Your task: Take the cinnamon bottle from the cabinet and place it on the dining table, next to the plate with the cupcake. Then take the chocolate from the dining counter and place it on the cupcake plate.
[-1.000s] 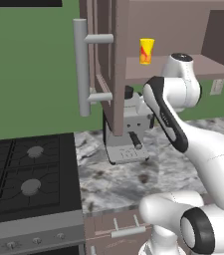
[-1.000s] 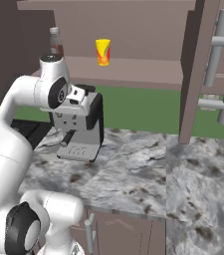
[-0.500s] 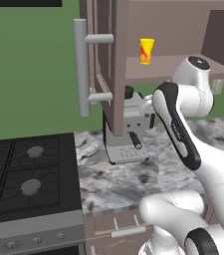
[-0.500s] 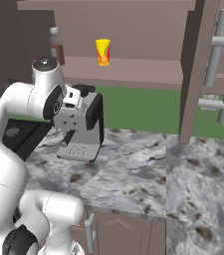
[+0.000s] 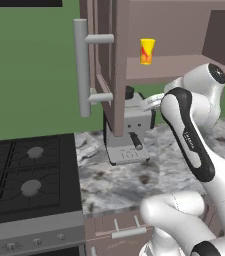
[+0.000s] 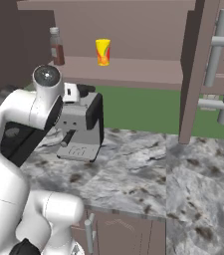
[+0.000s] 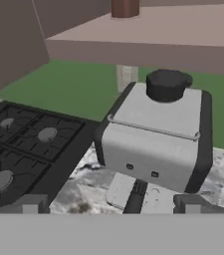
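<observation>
The cinnamon bottle [image 6: 56, 46] stands upright near the left end of the open cabinet [image 6: 133, 69] shelf, well apart from the yellow cup [image 6: 102, 52]. My end effector [image 7: 111, 206], fingers spread wide and holding nothing, hangs in front of the coffee machine [image 7: 156, 134] and higher than its top, out from the shelf's front edge, with open air between.

Even, flat rendered light; soft shadows, no glare (hand view slightly blurry).

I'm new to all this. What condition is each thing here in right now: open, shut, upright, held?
cabinet: door open, swung wide.
cinnamon bottle: upright on the cabinet shelf, cap on, not held.
yellow cup: upright on the same shelf, apart from the bottle.
coffee machine: upright on the marbled worktop below the shelf.
claw: open, holding nothing, in front of the coffee machine.
</observation>
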Available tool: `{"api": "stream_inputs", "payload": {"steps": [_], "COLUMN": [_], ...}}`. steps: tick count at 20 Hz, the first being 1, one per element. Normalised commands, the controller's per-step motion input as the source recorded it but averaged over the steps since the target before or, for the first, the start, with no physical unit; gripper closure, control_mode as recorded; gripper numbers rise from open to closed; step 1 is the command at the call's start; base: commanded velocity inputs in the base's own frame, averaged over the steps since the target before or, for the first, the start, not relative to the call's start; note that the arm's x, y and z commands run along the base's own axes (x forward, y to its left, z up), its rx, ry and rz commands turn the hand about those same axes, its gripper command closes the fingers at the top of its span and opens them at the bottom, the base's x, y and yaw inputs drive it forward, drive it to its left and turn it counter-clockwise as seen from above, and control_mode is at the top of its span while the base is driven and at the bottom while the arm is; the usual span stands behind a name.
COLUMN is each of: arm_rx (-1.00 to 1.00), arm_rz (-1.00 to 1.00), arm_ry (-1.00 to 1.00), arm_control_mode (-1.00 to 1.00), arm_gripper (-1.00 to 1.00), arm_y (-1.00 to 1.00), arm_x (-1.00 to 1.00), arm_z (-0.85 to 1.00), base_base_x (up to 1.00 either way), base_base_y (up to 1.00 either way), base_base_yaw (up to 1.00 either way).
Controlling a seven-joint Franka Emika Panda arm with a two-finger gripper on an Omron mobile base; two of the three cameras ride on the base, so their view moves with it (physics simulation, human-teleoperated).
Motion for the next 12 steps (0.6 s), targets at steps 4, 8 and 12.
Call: {"api": "stream_inputs", "payload": {"steps": [4, 8, 12], "arm_rx": [0.0, 0.02, 0.0], "arm_rz": [0.08, -0.01, -0.01], "arm_ry": [-0.08, 0.0, -0.01], "arm_control_mode": [-1.0, -1.0, -1.0], "arm_gripper": [-1.0, -1.0, -1.0], "arm_y": [0.17, 0.18, 0.24], "arm_x": [0.33, 0.55, 0.54], "arm_z": [0.51, 0.33, 0.33], "base_base_x": [0.0, 0.0, 0.0], "base_base_y": [0.0, 0.0, 0.0], "base_base_yaw": [0.0, 0.0, 0.0]}}
